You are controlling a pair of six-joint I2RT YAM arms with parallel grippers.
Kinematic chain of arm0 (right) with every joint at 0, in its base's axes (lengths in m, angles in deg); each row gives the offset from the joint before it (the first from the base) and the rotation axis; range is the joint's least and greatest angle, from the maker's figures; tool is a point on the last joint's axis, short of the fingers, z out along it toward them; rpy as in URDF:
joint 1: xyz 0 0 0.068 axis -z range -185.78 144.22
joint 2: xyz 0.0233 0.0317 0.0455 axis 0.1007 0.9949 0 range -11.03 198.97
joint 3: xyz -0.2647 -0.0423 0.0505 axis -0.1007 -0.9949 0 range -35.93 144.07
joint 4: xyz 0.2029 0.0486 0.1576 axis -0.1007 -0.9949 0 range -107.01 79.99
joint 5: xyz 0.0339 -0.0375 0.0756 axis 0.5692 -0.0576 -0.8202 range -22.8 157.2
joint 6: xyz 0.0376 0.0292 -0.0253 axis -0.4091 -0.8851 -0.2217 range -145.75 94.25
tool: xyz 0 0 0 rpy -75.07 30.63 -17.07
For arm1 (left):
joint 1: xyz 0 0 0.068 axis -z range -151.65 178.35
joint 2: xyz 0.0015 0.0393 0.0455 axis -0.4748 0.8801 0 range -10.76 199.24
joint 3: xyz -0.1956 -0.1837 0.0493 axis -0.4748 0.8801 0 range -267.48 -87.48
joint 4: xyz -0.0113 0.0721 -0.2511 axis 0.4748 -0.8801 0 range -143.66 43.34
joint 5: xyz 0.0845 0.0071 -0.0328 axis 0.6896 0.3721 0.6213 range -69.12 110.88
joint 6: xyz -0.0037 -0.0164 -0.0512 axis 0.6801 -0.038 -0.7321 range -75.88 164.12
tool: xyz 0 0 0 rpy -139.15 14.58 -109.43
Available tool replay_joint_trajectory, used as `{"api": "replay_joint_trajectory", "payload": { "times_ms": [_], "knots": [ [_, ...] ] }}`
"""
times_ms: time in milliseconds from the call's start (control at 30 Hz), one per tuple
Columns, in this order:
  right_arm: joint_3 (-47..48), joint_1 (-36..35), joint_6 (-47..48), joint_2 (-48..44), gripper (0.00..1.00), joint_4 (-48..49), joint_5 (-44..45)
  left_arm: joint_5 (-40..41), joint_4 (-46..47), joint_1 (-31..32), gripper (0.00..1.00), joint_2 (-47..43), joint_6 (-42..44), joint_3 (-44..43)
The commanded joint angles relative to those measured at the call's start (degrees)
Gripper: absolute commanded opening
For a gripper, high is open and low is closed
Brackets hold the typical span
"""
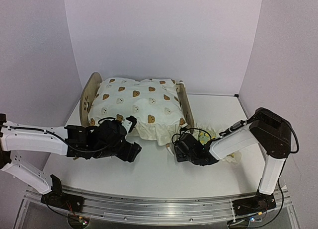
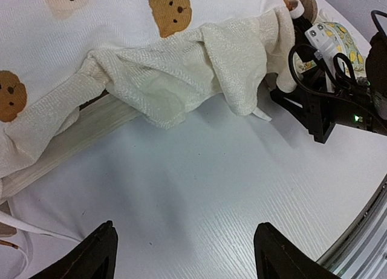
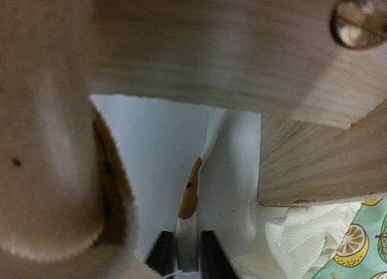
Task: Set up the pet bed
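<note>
Overhead, I see both arms reaching low across the white table [image 1: 149, 174]. The light-wood pet bed [image 1: 91, 92] sits at the back, under a cream bear-print cushion [image 1: 136, 102]. Left wrist: the left gripper [image 2: 187, 261] is spread wide over the tabletop. The right wrist view shows me the right gripper [image 3: 186, 255] pinching the cushion's edge.

pet bed [image 1: 92, 87] | light-wood frame, rounded headboard at left end | upright on table [image 1: 149, 174] | top hidden under cushion [image 1: 139, 102]

Hidden under cushion [image 1: 139, 102] mid-frame in top view: most of pet bed [image 1: 90, 92]. Blurred at left in right wrist view: cushion fabric.
</note>
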Motion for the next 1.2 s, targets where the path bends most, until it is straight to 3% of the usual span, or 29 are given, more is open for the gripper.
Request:
{"api": "replay_joint_trajectory", "payload": {
  "times_ms": [0, 67, 300, 600, 833, 1167],
  "knots": [
    [0.4, -0.1, -1.2, 1.4, 0.05, -3.5, 1.1, -1.2, 2.7, -0.3, 0.79, -1.1, -0.6, 0.4],
    [-0.3, -0.1, -1.2, 0.1, 0.0, -4.1, 0.3, -2.4, 3.5, -0.3, 0.79, -0.5, -0.6, 0.7],
    [-4.2, -0.8, -1.4, -10.8, 0.0, -10.7, -5.3, -10.2, 9.8, 0.0, 0.79, 5.2, -0.4, 0.9],
    [-11.9, -1.0, -3.6, -23.9, 0.0, -14.8, -11.2, -13.5, 15.3, 1.4, 0.78, 18.3, -1.3, -4.6],
    [-16.8, -0.9, -4.5, -30.4, 0.0, -15.8, -13.4, -13.3, 22.0, 2.2, 0.78, 29.6, -3.9, -10.5],
    [-20.8, -0.9, -3.6, -36.8, 0.0, -17.1, -15.2, -8.4, 21.6, 2.4, 0.71, 42.8, -5.8, -22.3]
  ]
}}
